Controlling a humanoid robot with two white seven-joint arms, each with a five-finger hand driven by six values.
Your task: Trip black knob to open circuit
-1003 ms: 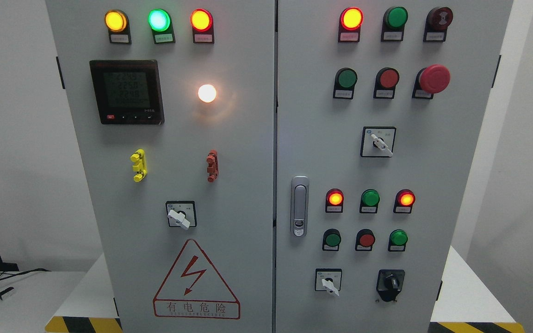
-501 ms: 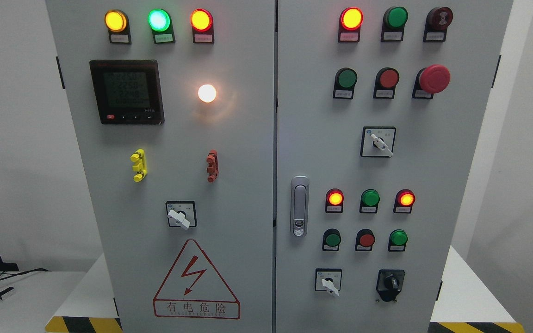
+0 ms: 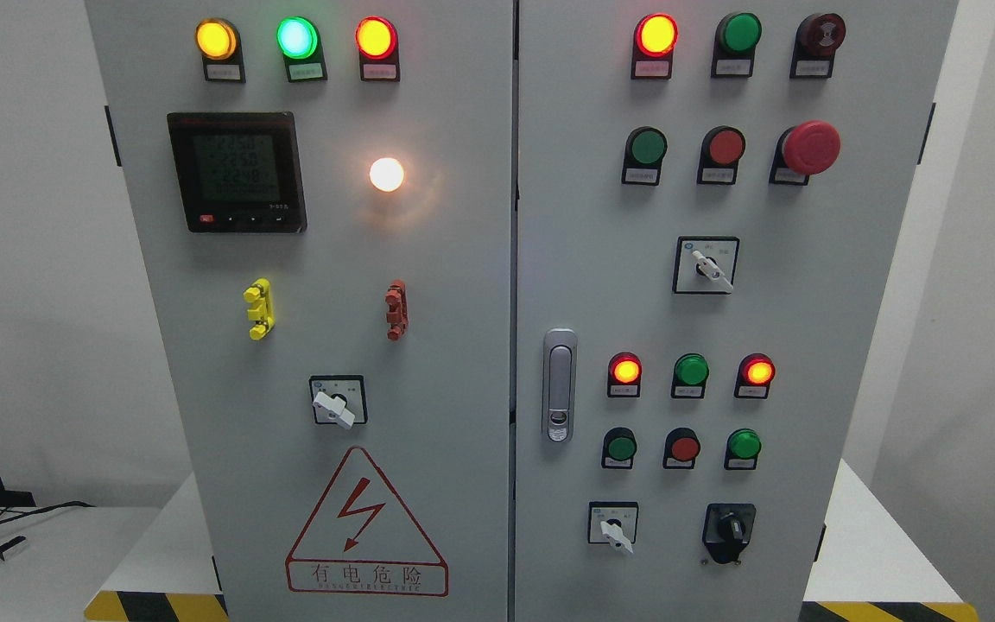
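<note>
Black knob [image 3: 729, 527] sits upright at cabinet [image 3: 428, 259] lower right; neither hand visible.

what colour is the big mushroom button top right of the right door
Red: the mushroom button sits on a black base, seen in the head view.

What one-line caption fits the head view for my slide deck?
Two-door control cabinet with lit indicator lamps; the black knob sits untouched at lower right, no robot hand in view.

Matt painted-metal cabinet [image 3: 428, 259]; glossy black plastic knob [image 3: 729, 527] (handle [image 3: 559, 384] shiny metal).
</note>
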